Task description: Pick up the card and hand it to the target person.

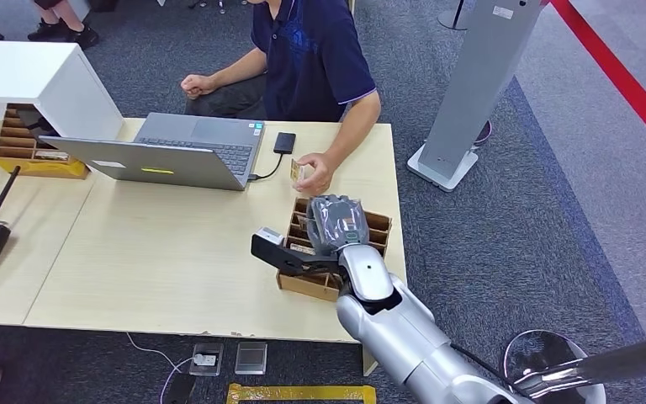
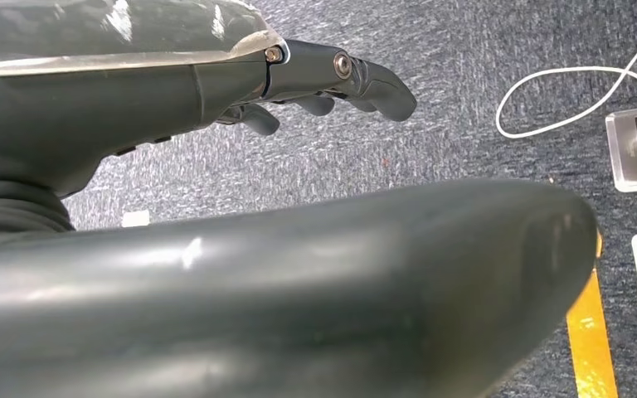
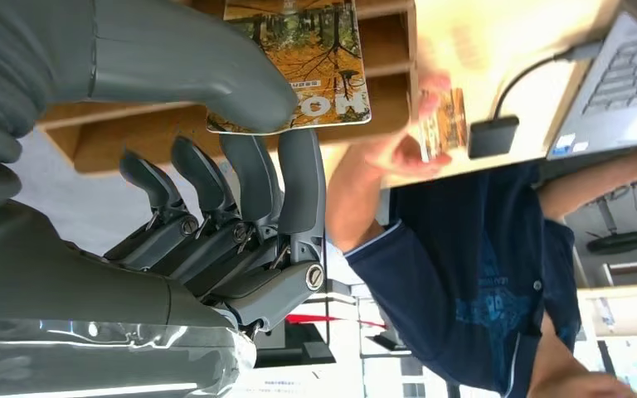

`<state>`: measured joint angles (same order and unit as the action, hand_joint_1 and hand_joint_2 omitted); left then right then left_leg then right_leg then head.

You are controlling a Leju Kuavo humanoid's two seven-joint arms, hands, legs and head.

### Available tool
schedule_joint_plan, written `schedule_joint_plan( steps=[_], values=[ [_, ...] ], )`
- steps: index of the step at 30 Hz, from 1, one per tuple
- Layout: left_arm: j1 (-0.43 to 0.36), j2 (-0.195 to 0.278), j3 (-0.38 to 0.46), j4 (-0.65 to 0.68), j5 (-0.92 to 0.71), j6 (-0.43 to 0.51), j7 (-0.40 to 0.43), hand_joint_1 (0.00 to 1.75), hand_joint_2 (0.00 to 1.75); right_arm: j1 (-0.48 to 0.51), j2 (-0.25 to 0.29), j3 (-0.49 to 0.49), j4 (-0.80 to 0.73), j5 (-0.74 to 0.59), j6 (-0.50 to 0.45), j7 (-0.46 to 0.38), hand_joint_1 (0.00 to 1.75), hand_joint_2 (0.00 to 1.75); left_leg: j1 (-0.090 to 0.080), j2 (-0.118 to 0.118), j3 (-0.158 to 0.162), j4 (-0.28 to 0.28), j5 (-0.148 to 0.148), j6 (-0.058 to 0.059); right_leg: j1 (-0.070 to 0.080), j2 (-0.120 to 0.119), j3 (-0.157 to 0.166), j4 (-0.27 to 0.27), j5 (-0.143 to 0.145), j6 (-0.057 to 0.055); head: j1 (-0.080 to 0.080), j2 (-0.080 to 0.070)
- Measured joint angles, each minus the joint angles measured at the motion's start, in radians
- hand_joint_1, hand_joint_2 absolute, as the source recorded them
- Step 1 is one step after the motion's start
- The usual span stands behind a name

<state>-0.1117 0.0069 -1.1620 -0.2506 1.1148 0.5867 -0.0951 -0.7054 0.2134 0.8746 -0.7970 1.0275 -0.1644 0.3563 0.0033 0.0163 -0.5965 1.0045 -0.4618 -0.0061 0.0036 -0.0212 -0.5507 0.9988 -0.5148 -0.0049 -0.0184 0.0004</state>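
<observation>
From the head view, the right hand (image 1: pixel 335 220) hangs over a brown cardboard organizer (image 1: pixel 378 225) at the table (image 1: pixel 177 244) edge, and whether it grips anything cannot be told here; just beyond the organizer a seated person's hand (image 1: pixel 315 172) holds a card (image 1: pixel 296 171), near an open laptop (image 1: pixel 177 151) and a small black box (image 1: pixel 284 141). In the left wrist view, the left hand (image 2: pixel 315 83) hangs above grey carpet (image 2: pixel 464 141) with fingers loosely curled and holding nothing, by a white cable (image 2: pixel 564 91) and yellow tape (image 2: pixel 589 348). In the right wrist view, thumb and fingers (image 3: pixel 299 182) pinch an autumn-forest card (image 3: pixel 307 58) bearing the large letters "NO" by the organizer's slots; the person's card looks blurred
</observation>
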Motion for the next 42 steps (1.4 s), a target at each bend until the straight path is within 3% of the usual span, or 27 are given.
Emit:
schedule_joint_plan(
  steps=[5, 11, 22, 27, 32, 42],
  values=[
    [0.001, 0.0, 0.0, 0.0, 0.001, 0.0, -0.001, 0.0, 0.0, 0.0, -0.032, -0.016, -0.098, -0.022, 0.047, 0.01, 1.54, 1.75, 0.0, 0.0, 0.0, 0.0, 0.0, 0.0, 0.0, 0.0, 0.0, 0.0, 0.0, 0.0, 0.0, 0.0],
    [0.002, 0.001, 0.0, 0.0, 0.002, -0.001, -0.002, 0.0, 0.0, 0.0, -0.07, -0.033, -0.202, -0.051, 0.092, 0.02, 1.44, 1.75, 0.0, 0.0, 0.0, 0.0, 0.0, 0.0, 0.0, 0.0, 0.0, 0.0, 0.0, 0.0, 0.0, 0.0],
    [0.002, 0.002, 0.0, 0.0, 0.002, -0.004, -0.015, 0.0, 0.0, 0.0, -0.12, -0.075, -0.338, -0.064, 0.092, 0.027, 1.4, 1.75, 0.0, 0.0, 0.0, 0.0, 0.0, 0.0, 0.0, 0.0, 0.0, 0.0, 0.0, 0.0, 0.0, 0.0],
    [0.002, 0.002, 0.0, 0.0, -0.001, -0.007, -0.014, 0.0, 0.0, -0.031, -0.129, -0.103, -0.343, -0.046, 0.057, 0.034, 1.31, 1.75, 0.0, 0.0, 0.0, 0.0, 0.0, 0.0, 0.0, 0.0, 0.0, 0.0, 0.0, 0.0, 0.0, 0.0],
    [0.002, 0.002, 0.0, 0.0, -0.007, -0.01, -0.01, 0.0, 0.0, -0.084, -0.129, -0.13, -0.32, -0.05, 0.01, 0.022, 1.36, 1.75, 0.0, 0.0, 0.0, 0.0, 0.0, 0.0, 0.0, 0.0, 0.0, 0.0, 0.0, 0.0, 0.0, 0.0],
    [0.001, 0.002, 0.0, 0.0, -0.014, -0.008, 0.002, 0.0, 0.0, -0.21, -0.107, -0.158, -0.152, -0.083, -0.049, -0.025, 1.33, 1.75, 0.0, 0.0, 0.0, 0.0, 0.0, 0.0, 0.0, 0.0, 0.0, 0.0, 0.0, 0.0, 0.0, 0.0]
  ],
)
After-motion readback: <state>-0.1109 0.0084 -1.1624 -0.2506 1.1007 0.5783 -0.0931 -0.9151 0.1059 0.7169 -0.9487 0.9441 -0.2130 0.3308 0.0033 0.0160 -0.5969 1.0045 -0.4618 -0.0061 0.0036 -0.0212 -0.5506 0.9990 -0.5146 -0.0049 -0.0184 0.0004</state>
